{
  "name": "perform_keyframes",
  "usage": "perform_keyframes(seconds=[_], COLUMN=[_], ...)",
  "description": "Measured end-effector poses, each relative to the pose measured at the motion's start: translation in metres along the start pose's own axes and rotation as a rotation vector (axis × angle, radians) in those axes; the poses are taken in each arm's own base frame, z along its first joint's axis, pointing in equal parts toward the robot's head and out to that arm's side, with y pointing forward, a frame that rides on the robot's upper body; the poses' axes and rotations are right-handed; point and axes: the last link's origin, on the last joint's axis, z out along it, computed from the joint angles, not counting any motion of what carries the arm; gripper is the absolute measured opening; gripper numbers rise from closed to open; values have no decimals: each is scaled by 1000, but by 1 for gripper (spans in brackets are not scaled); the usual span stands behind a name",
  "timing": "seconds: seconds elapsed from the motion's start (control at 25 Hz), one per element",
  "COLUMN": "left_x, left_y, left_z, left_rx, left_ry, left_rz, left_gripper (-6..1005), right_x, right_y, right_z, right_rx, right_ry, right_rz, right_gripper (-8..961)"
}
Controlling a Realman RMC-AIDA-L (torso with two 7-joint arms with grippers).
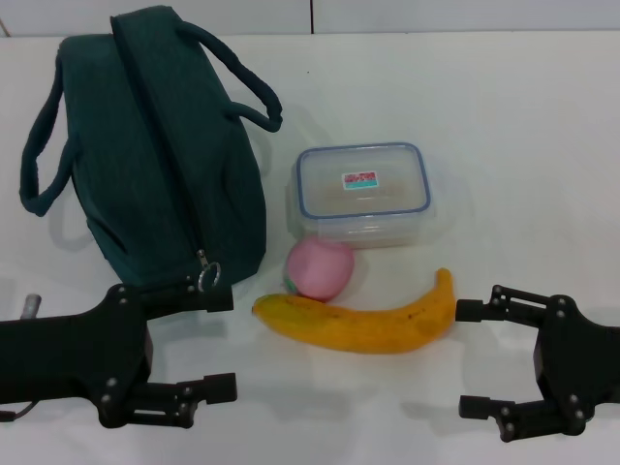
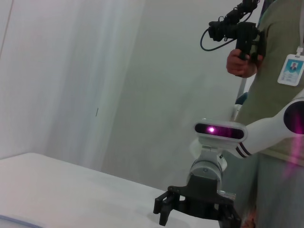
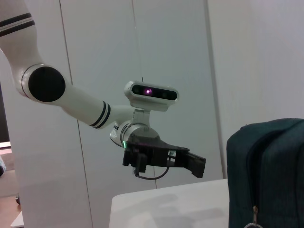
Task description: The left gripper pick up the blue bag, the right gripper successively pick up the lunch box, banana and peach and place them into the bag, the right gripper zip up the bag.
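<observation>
Bag (image 1: 155, 145) lies zipped on the table (image 1: 523, 116), far left, with lunch box (image 1: 363, 191), peach (image 1: 321, 268) and banana (image 1: 363, 320) beside it, so nothing is packed and every step remains. Left gripper (image 1: 221, 341) and right gripper (image 1: 468, 356) wait at the near edge, fingers apart and empty. The lunch box lid sticker is unreadable.

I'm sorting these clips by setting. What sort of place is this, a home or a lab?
Probably a robot lab or data-collection room: a bare white table, plain white walls, and a badge-wearing person holding a camera rig.
</observation>
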Motion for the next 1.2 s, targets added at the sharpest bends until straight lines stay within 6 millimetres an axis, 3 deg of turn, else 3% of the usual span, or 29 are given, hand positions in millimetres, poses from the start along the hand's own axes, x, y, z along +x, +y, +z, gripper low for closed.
perform_keyframes(seconds=[0.64, 0.92, 1.12, 1.2], left_x=[6, 44, 65, 70], left_y=[4, -9, -41, -51], left_z=[-5, -45, -77, -82], left_rx=[-29, 212, 478, 524], left_ry=[12, 252, 382, 386], left_rz=[9, 87, -23, -50], left_gripper=[889, 888, 888, 887], right_x=[-1, -2, -4, -4], right_y=[-1, -3, -7, -8], right_z=[0, 0, -1, -2], right_rx=[5, 18, 45, 61], right_ry=[-4, -15, -27, -29], right_rz=[-2, -4, -8, -9], right_gripper=[884, 884, 883, 883])
